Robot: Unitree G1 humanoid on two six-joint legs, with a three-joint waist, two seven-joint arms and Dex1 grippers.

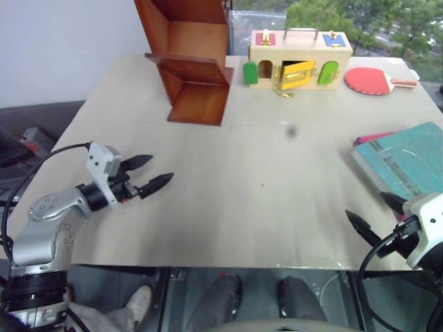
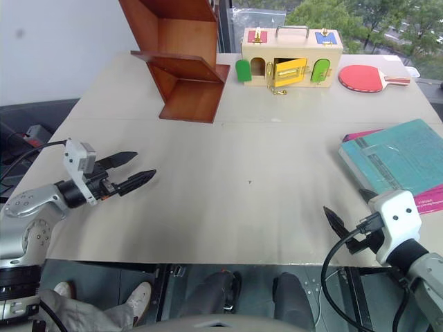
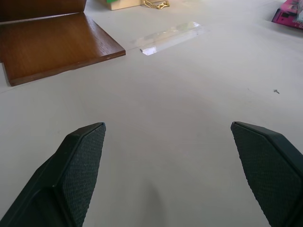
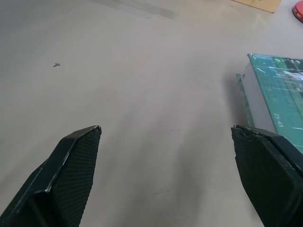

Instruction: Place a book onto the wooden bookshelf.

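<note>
The teal-green book lies flat at the table's right edge, on top of a pink book. The reddish-brown wooden bookshelf stands at the back left, its angled boards open toward me. My right gripper hovers open over the table's front right, just short of the book's near corner, with nothing between its fingers. My left gripper is open and empty over the left side of the table, pointing toward the middle, well in front of the bookshelf.
A pale wooden box with coloured doors stands at the back centre, with a red table tennis paddle to its right. The beige table stretches wide between the grippers and the shelf.
</note>
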